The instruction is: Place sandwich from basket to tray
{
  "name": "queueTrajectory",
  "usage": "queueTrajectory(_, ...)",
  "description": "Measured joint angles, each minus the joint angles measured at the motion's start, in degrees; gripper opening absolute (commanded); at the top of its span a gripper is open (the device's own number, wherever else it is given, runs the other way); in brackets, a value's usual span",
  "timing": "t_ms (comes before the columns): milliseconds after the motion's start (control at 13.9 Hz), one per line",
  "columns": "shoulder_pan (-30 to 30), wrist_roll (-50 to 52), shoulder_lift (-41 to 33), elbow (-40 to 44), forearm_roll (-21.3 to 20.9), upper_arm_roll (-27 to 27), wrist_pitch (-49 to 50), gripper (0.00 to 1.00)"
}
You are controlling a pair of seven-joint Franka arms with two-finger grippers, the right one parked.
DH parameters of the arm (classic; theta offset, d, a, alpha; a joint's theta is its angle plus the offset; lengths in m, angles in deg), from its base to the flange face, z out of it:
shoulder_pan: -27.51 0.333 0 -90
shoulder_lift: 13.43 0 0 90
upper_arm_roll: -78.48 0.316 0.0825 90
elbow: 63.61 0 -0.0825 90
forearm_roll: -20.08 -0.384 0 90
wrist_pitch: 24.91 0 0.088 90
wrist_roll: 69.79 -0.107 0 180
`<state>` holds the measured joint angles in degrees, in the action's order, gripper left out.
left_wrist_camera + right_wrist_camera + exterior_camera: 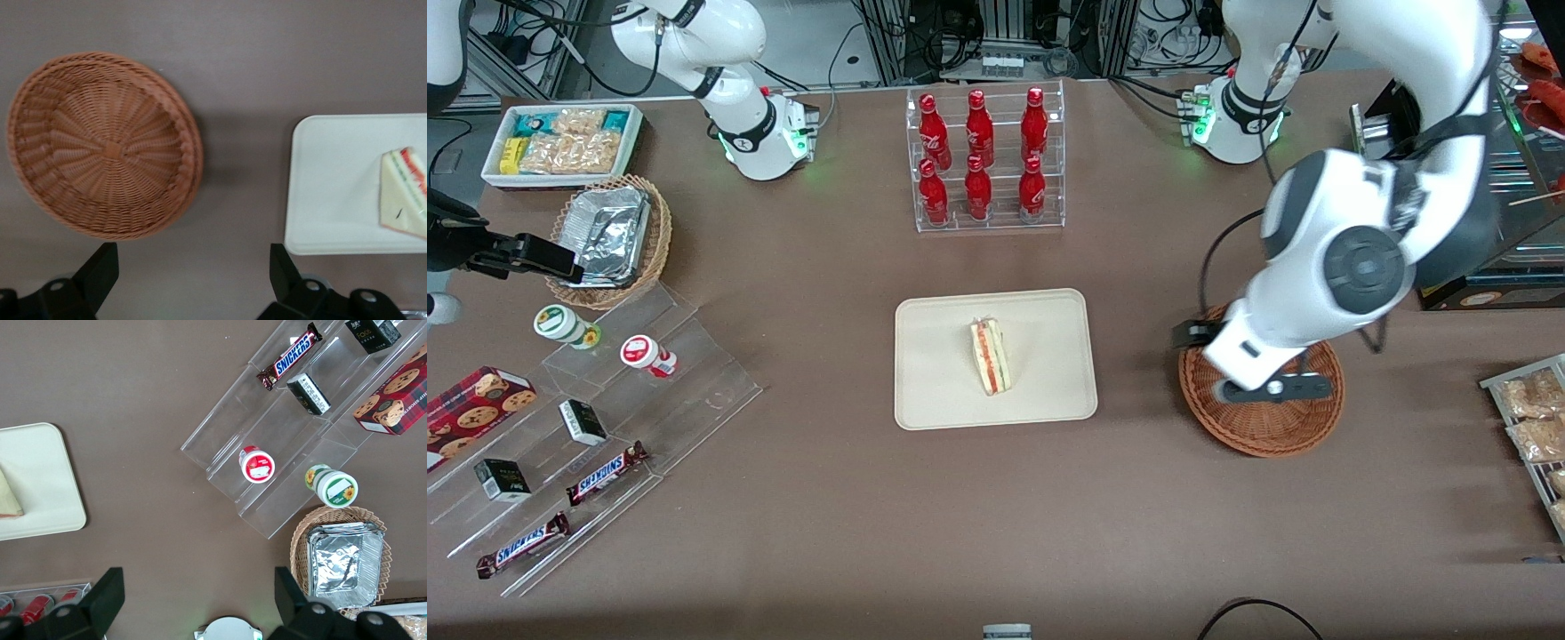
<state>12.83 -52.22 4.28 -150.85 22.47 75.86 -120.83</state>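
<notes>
Pincer (190, 280) hangs above the table (996, 533), fingers (100, 270) spread wide, gripping nothing. Right under it sits the basket (103, 143), with nothing in it. Off to the side, toward the parked arm's end, the sandwich (990, 356) lies on the tray (934, 391), well apart from the pincer.

Left arm held high over the table — gripper (193, 280) pointing down, fingers (100, 270) spread, nothing between.

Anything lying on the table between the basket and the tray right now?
Nothing: the left wrist view shows only bare brown table between the basket and the tray. The gripper hangs open above that gap.
</notes>
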Motion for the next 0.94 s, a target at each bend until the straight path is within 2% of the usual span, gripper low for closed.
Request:
queueTrajectory(360, 5.6, -8.4, -9.0, -7.5, -0.1, 0.0, 2.1, 1.00)
queueTrajectory(791, 12.2, -14.7, -14.7, -8.4, -1.2, 0.0, 8.8, 1.00)
queueTrajectory(935, 12.8, -15.3, -16.1, -8.4, -1.2, 0.0, 10.3, 1.00)
